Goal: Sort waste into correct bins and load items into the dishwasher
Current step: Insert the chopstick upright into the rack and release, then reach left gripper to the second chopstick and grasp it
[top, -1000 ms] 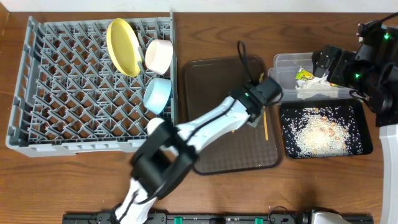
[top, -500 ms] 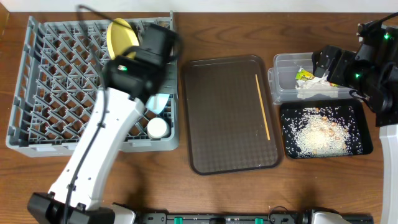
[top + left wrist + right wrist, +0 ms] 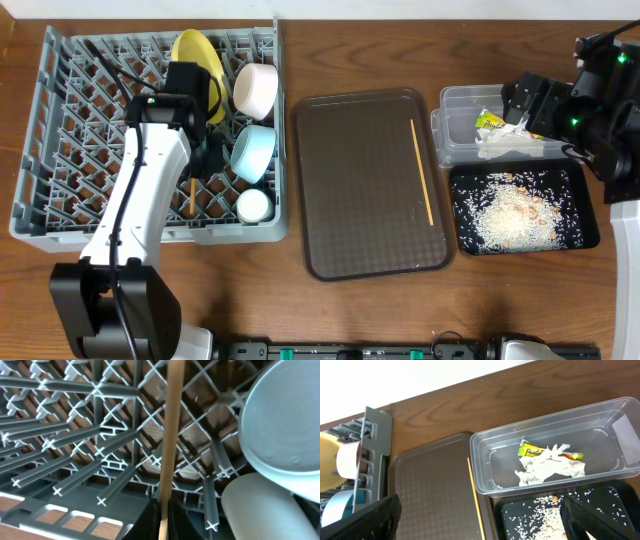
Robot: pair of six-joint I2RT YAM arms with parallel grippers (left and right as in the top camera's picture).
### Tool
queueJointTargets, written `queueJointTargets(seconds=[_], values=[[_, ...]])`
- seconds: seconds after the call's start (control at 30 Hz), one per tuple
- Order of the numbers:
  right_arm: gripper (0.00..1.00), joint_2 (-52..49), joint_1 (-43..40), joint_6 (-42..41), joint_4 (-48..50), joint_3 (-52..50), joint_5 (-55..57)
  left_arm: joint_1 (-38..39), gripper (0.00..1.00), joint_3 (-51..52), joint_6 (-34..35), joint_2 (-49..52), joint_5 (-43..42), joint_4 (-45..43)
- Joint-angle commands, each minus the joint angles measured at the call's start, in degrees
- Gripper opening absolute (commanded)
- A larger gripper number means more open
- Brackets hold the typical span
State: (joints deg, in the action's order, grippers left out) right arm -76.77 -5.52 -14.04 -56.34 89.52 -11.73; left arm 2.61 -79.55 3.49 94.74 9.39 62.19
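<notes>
My left gripper [image 3: 197,165] is shut on a wooden chopstick [image 3: 170,435], pinched between the black fingers [image 3: 150,522]. It hangs over the grey dishwasher rack [image 3: 80,130], just left of the light blue bowl [image 3: 252,150] and white cup [image 3: 253,206]. The yellow plate [image 3: 195,60] and white bowl [image 3: 256,88] stand in the rack. A second chopstick [image 3: 422,170] lies on the brown tray [image 3: 360,190]. My right gripper [image 3: 485,525] is open above the bins: the clear tub [image 3: 455,100] holds the wrapper [image 3: 532,451] and paper [image 3: 547,467], the black tray [image 3: 575,215] holds rice [image 3: 515,210].
The rack's right wall [image 3: 377,435] borders the brown tray. The left arm's cable loops over the rack's top. The right arm's body [image 3: 600,100] stands at the table's right edge, beside the bins.
The left arm has swung from the brown tray over to the rack, carrying one chopstick, and now points it down among the pegs. The right arm has not moved.
</notes>
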Motion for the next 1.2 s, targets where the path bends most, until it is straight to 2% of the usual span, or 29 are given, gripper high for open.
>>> queueJointTargets(seconds=[0.0,0.03,0.07,0.1,0.13,0.17,0.27,0.4,0.5,0.53,0.8,0.97,1.17], values=[[0.99,-0.17,-0.42,-0.5,-0.11,0.35,0.35,-0.02,0.08,1.36,-3.28,0.63,0.07,-0.74],[0.99,-0.17,-0.42,-0.5,-0.11,0.35,0.35,-0.02,0.09,1.49,-3.26,0.63,0.07,-0.85],[0.99,-0.17,-0.42,-0.5,-0.11,0.35,0.33,-0.02,0.17,1.49,-3.23,0.63,0.07,-1.01],[0.99,-0.17,-0.42,-0.5,-0.11,0.35,0.33,-0.02,0.35,1.49,-3.21,0.63,0.04,-1.05],[0.99,-0.17,-0.42,-0.5,-0.11,0.35,0.33,-0.02,0.44,1.49,-3.21,0.63,0.04,-1.16],[0.99,-0.17,-0.42,-0.5,-0.11,0.35,0.33,-0.02,0.46,1.49,-3.21,0.63,0.04,-1.42],[0.99,-0.17,-0.42,-0.5,-0.11,0.35,0.35,-0.02,0.47,-0.2,-3.26,0.63,-4.83,-1.84],[0.99,-0.17,-0.42,-0.5,-0.11,0.35,0.35,3.23,0.45,-6.69,-2.32,0.04,-16.46,-2.23],[0.99,-0.17,-0.42,-0.5,-0.11,0.35,0.35,9.6,0.46,-8.15,1.36,0.11,-26.91,-9.57],[0.99,-0.17,-0.42,-0.5,-0.11,0.35,0.35,16.2,0.46,-8.07,5.55,1.62,-27.3,-16.13],[0.99,-0.17,-0.42,-0.5,-0.11,0.35,0.33,34.27,0.46,-8.07,22.16,15.63,-14.82,-31.01],[0.99,-0.17,-0.42,-0.5,-0.11,0.35,0.35,41.38,0.47,-8.07,24.28,23.41,-6.93,-38.45],[0.99,-0.17,-0.42,-0.5,-0.11,0.35,0.35,45.05,0.5,-8.07,22.21,26.47,-3.3,-43.15]])
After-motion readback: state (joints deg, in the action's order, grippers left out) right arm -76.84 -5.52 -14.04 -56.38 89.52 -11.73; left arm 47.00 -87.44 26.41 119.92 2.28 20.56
